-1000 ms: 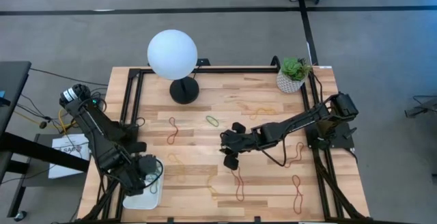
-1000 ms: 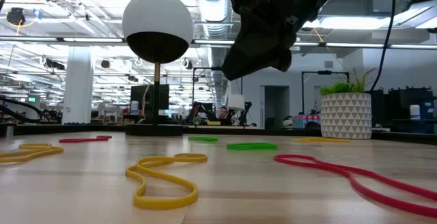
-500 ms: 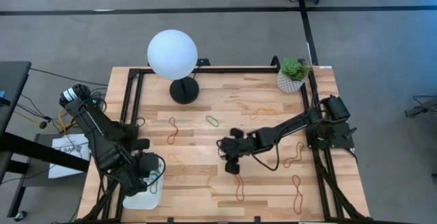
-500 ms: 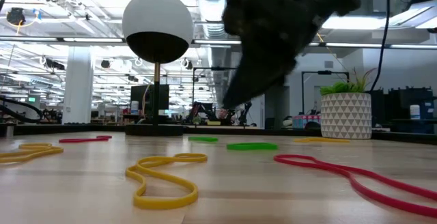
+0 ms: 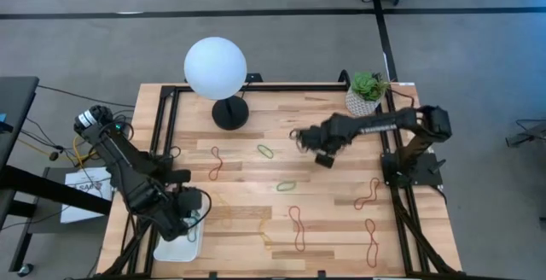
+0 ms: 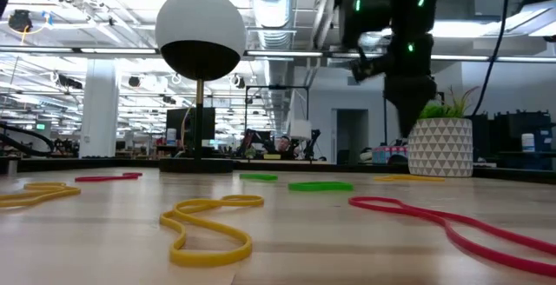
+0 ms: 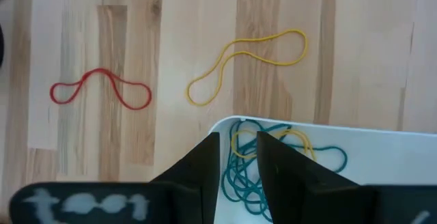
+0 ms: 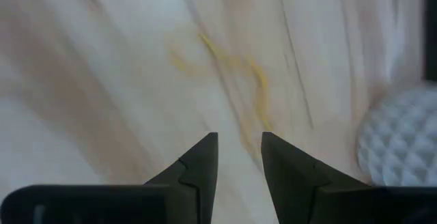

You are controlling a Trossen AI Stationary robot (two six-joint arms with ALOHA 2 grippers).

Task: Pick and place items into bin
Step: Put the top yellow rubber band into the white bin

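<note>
Rubber bands lie flat on the wooden table: a green one [image 5: 286,186] in the middle, another green [image 5: 265,150], red ones [image 5: 297,227] [image 7: 101,91], yellow [image 7: 246,63] and a blurred yellow-orange one [image 8: 232,80]. The white bin [image 5: 175,246] [image 7: 382,156] sits at the near left corner, with teal bands [image 7: 242,179] and a yellow band [image 7: 273,142] in it. My left gripper [image 5: 189,218] [image 7: 239,149] hangs open over the bin's far rim. My right gripper [image 5: 300,137] [image 8: 239,149] [image 6: 407,115] hovers open above the far right part of the table, with nothing between its fingers.
A white globe lamp [image 5: 216,68] on a black base stands at the far middle. A white plant pot [image 5: 363,101] [image 8: 403,135] stands at the far right corner, close to my right gripper. More red bands [image 5: 371,237] lie near the right edge.
My right gripper has swung quickly from the table's middle toward the far right, toward the plant pot, turning as it went. The green band that it hid in the middle now shows in the high view. The bands have kept their places.
</note>
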